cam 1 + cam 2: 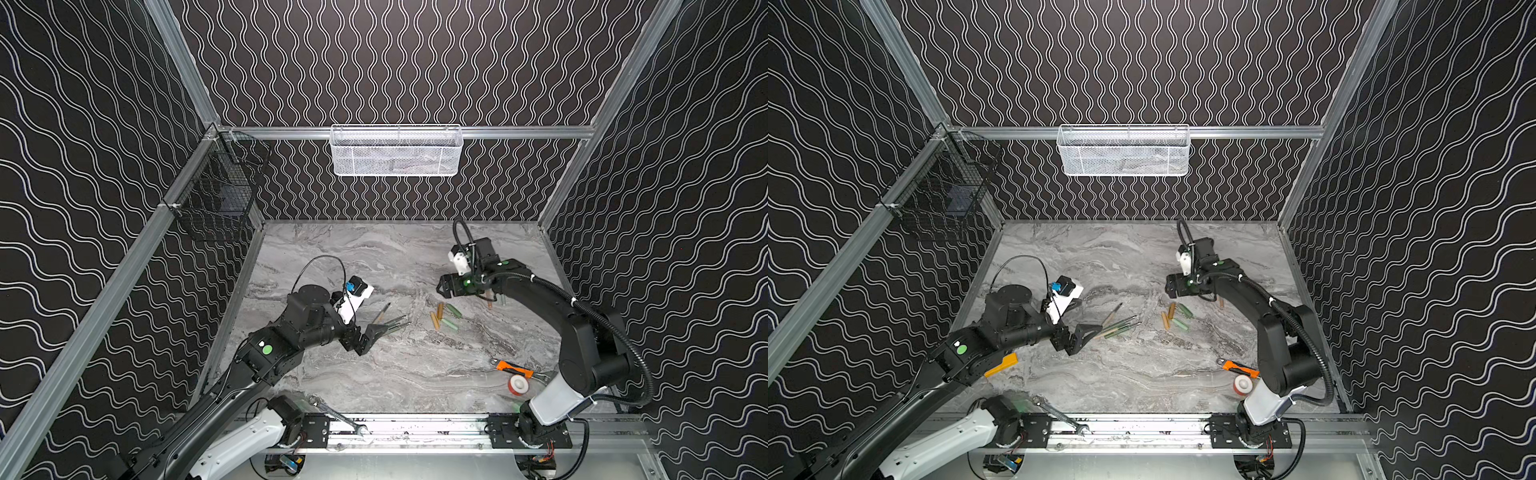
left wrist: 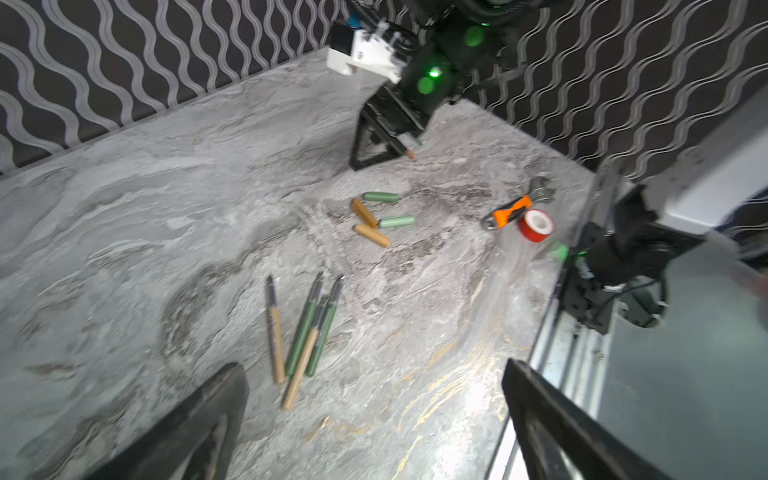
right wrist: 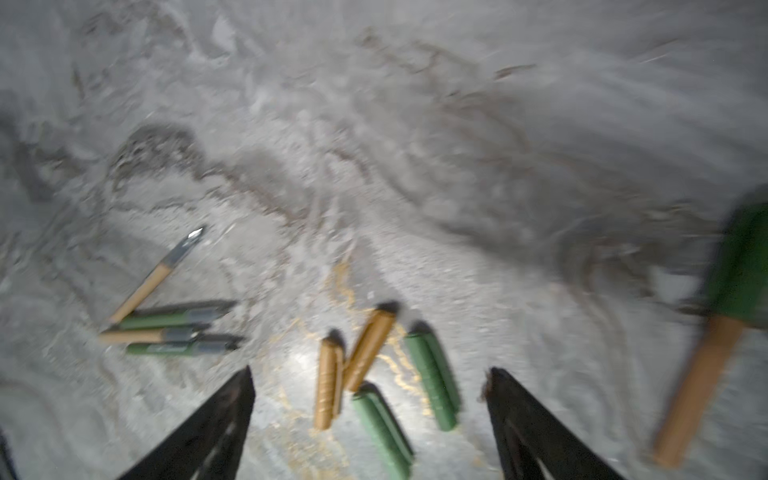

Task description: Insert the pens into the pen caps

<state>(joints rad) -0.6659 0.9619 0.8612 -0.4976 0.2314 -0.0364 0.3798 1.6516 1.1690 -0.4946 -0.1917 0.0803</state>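
Pens (image 2: pixel 305 328) lie uncapped on the grey marbled desk (image 1: pixel 332 257), four in a loose bundle. Two have tan barrels and two have green. Three lie nearly side by side and one tan pen fans off to one side. Their dark tips all point away from the left claw (image 2: pixel 372 370). That claw sits just short of their blunt ends, with its fingers spread wide and nothing between them.

The pen caps (image 2: pixel 365 212) form a small cluster near the pens but apart from them, toward the right arm's side. Two are tan, one is pale green and one is darker green. The right claw (image 3: pixel 370 374) hangs just behind this cluster in both top views, its fingers well apart and empty. Its wrist view is blurred.

Beside the right claw a capped pen (image 3: pixel 698 386), tan with a dark green cap, rests on the desk.

Near the front right corner an orange-handled tool (image 1: pixel 513 369) and a red-and-white tape roll (image 1: pixel 518 384) sit close together. A steel wrench (image 1: pixel 338 415) lies by the front rail.
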